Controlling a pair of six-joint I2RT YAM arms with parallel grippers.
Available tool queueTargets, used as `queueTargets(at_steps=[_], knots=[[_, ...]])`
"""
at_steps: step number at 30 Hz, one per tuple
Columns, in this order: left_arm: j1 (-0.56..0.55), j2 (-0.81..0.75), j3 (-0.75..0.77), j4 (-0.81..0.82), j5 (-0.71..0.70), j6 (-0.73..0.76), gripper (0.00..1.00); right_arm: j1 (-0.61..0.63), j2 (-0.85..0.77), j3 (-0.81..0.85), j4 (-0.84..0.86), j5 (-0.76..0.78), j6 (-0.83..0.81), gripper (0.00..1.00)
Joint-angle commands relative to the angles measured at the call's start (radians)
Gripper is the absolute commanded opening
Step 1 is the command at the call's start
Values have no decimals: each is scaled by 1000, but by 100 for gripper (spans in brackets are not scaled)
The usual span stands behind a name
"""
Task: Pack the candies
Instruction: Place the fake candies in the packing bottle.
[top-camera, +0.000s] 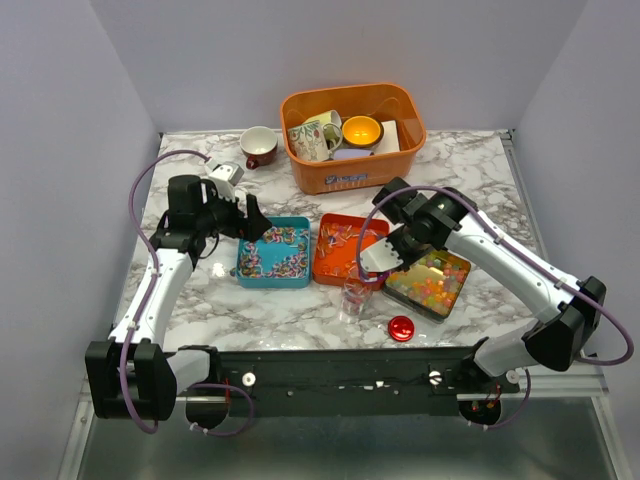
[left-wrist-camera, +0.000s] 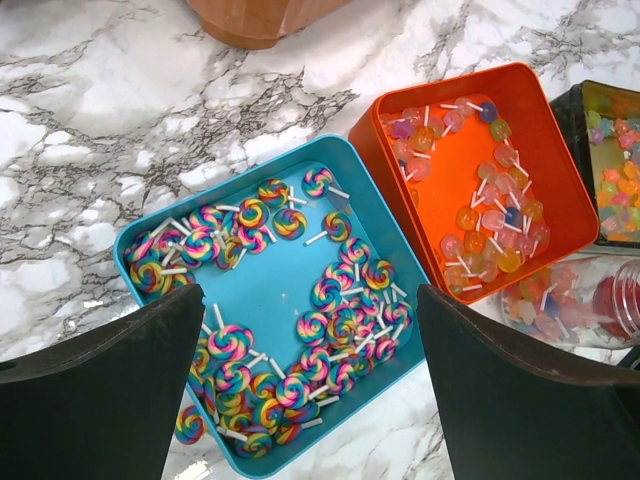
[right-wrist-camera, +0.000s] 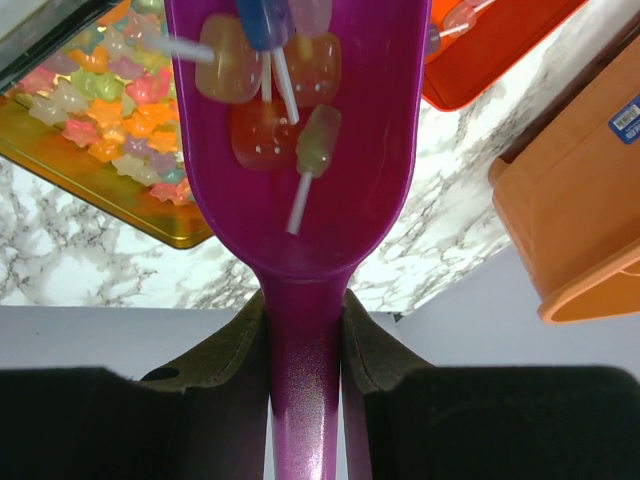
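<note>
The candies lie in three trays: rainbow swirl lollipops in a blue tray (top-camera: 245, 275) (left-wrist-camera: 290, 290), pale translucent lollipops in an orange tray (top-camera: 325, 270) (left-wrist-camera: 440, 170), and jelly stars (right-wrist-camera: 110, 120) in a gold tin (top-camera: 432, 285). My left gripper (top-camera: 250, 222) (left-wrist-camera: 310, 292) is open and empty, over the back left edge of the blue tray. My right gripper (top-camera: 385, 255) (right-wrist-camera: 303, 310) is shut on the handle of the purple scoop (right-wrist-camera: 300, 200), which holds several translucent lollipops (right-wrist-camera: 285, 90). It hangs over the gap between the orange tray and the tin, above a clear jar (top-camera: 353, 297) (left-wrist-camera: 570, 300) with some candies in it.
A small red lid (top-camera: 401, 327) lies near the front edge. An orange basket (top-camera: 345, 175) with mugs and a bowl stands at the back. A red-and-white cup (top-camera: 260, 146) stands to its left. One stray swirl lollipop (left-wrist-camera: 188, 425) lies on the marble beside the blue tray.
</note>
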Motion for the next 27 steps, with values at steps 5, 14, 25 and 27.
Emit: queueTargets(at_steps=[5,14,25,27], knots=[[12,-41,-21,47,0,-22,99,44,22,49,-97,119,-10,1],[15,-44,-14,56,6,-33,99,68,29,63,-113,193,-28,1],[15,-21,-4,79,15,-51,99,94,20,72,-142,224,-17,1],[15,-12,-1,80,17,-53,99,97,20,80,-145,227,-13,1]])
